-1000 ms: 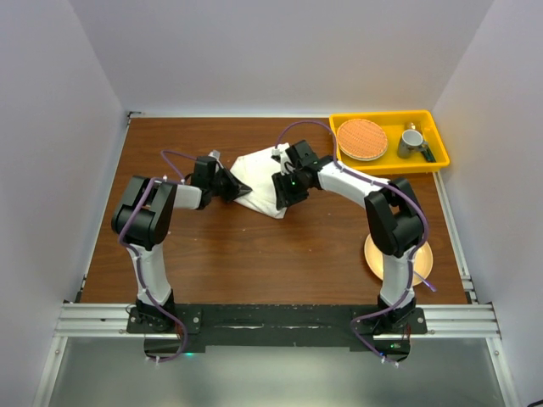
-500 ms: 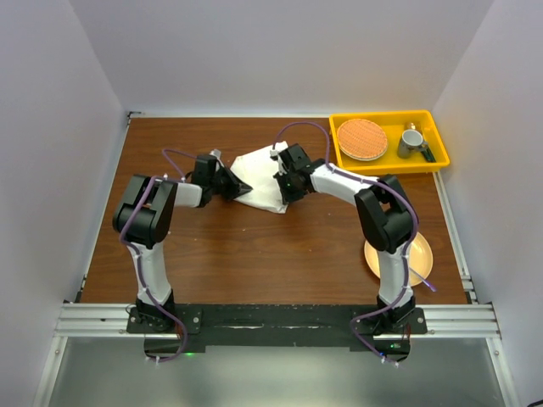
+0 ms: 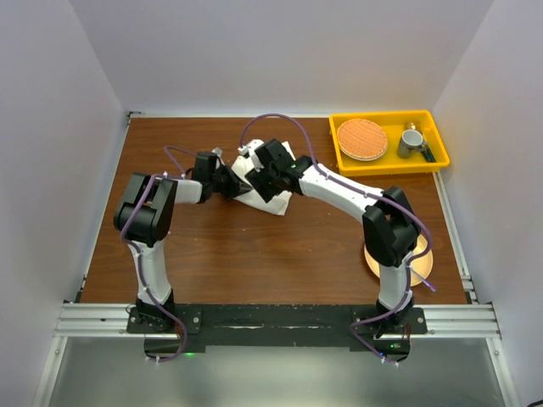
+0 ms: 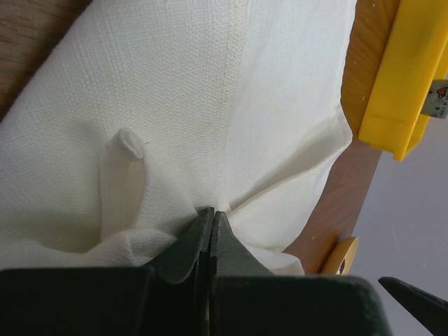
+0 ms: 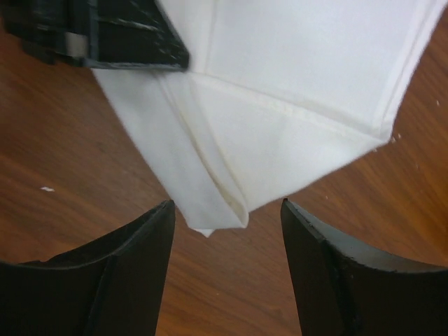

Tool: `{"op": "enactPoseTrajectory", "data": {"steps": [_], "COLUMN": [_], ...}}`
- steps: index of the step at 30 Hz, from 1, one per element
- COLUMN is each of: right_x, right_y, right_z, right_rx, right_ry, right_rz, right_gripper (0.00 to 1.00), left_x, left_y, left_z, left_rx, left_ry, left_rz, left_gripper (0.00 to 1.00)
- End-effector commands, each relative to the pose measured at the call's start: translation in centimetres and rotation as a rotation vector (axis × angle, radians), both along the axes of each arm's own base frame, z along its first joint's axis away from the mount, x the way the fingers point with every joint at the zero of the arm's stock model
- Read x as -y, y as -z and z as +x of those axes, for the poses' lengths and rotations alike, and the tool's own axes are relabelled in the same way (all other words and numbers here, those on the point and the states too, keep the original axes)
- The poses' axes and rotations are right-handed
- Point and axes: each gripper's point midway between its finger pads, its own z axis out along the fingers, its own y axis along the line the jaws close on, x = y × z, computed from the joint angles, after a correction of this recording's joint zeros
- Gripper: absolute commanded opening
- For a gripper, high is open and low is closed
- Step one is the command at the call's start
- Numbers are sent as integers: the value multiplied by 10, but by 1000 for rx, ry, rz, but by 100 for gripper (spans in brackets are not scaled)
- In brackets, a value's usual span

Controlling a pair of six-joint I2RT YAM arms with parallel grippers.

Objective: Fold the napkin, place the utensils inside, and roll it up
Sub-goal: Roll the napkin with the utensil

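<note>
The napkin lies folded into layers at the middle of the table, mostly under both arms. My left gripper is at its left edge. In the left wrist view that gripper is shut on a pinch of the napkin, with cloth bunched around the tips. My right gripper hovers over the napkin's left part, close to the left gripper. In the right wrist view it stands open, a folded corner of the napkin lying between the fingertips without touching them. A purple-handled utensil lies on the tan plate.
A yellow bin at the back right holds a round woven orange mat and a grey mug. A tan plate sits near the right arm's base. The left gripper's black body shows in the right wrist view.
My right arm has swung left across the napkin, and its jaws closed and then opened again. The left gripper has kept its pinch and place.
</note>
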Motion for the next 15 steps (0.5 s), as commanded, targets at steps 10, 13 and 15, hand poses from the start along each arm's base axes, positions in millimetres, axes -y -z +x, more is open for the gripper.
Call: {"op": "enactPoseTrajectory", "data": {"steps": [10, 13, 15], "right_x": [-71, -70, -67], "right_y": [24, 32, 41], "right_z": [7, 8, 8], "right_rx": [-40, -46, -55], "right_ry": [-237, -236, -232], "right_rz": [88, 75, 60], "right_gripper": [32, 33, 34], "left_x": [-33, -32, -32], "left_y": [84, 84, 84], "left_z": [-56, -55, -55], "left_rx": [-278, -276, -276], "left_ry": [12, 13, 12], "left_rz": [196, 194, 192], "left_gripper": [0, 0, 0]}}
